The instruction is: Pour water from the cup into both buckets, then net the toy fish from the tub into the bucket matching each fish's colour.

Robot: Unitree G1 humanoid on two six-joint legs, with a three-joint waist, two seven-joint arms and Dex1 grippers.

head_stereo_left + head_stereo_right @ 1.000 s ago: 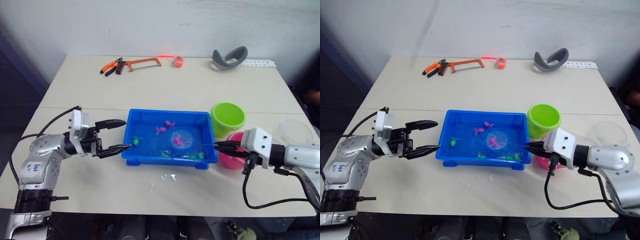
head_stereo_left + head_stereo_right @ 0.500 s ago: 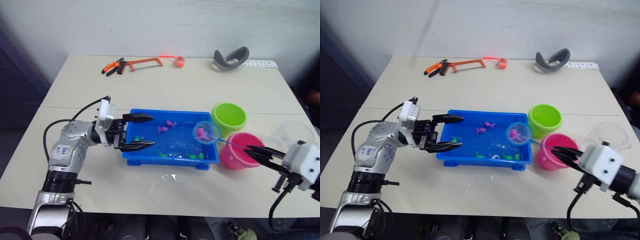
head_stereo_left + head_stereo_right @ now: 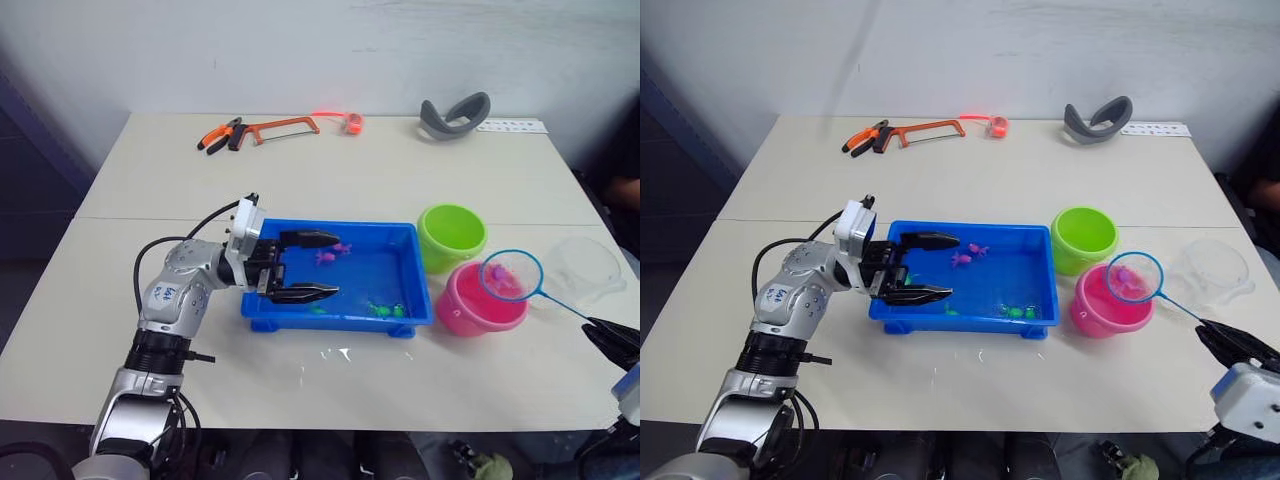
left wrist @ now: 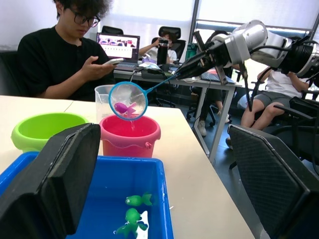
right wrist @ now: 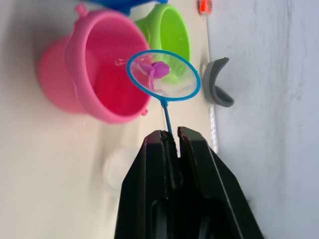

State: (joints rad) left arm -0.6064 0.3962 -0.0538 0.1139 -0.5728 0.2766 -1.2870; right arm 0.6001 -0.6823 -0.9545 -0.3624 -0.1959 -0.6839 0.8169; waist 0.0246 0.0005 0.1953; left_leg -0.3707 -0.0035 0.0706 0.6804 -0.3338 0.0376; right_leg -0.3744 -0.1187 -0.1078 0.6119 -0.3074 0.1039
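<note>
My right gripper (image 5: 170,135) is shut on the thin handle of the net (image 3: 511,275). The blue hoop hangs over the pink bucket (image 3: 478,308) with one pink toy fish (image 5: 155,68) lying in the mesh. The lime green bucket (image 3: 452,236) stands just behind the pink one. Over the left part of the blue tub (image 3: 330,321) my left gripper (image 3: 322,266) is open and holds nothing. Pink fish (image 3: 326,257) and green fish (image 3: 385,310) float in the tub. The clear cup (image 3: 586,270) sits to the right of the buckets.
Along the far side of the table lie orange pliers (image 3: 222,133), a hacksaw (image 3: 287,125), an orange roll (image 3: 352,122) and a grey curved band (image 3: 455,112). A seated person (image 4: 65,55) shows beyond the table in the left wrist view.
My right gripper has pulled back to the right, carrying the net with the pink fish from the tub's right end to above the pink bucket. My left gripper has moved further right over the tub.
</note>
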